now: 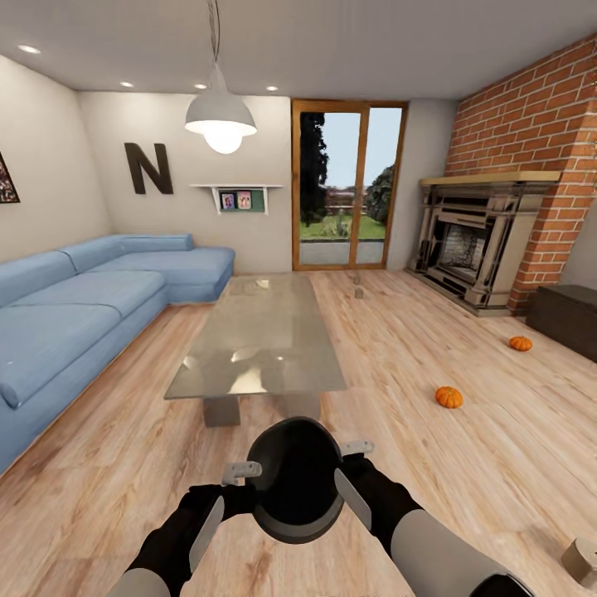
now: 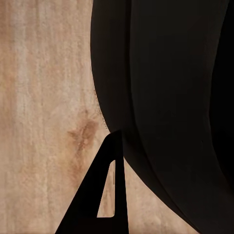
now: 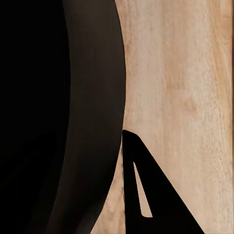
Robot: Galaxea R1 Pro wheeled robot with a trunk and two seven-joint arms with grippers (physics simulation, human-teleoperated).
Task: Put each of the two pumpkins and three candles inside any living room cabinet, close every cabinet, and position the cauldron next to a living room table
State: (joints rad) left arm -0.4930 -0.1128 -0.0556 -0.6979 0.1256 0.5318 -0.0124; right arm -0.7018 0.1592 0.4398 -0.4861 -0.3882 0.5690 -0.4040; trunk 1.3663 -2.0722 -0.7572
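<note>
Left hand (image 1: 236, 474) and right hand (image 1: 352, 452) clamped on black cauldron (image 1: 294, 478) rim, near table (image 1: 257, 344)

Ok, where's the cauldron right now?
In the head view the cauldron sits low centre, between the left gripper and right gripper, just short of the coffee table's near end.

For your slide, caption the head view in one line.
Both grippers hold a black cauldron before the grey table; two pumpkins lie on the floor.
</note>
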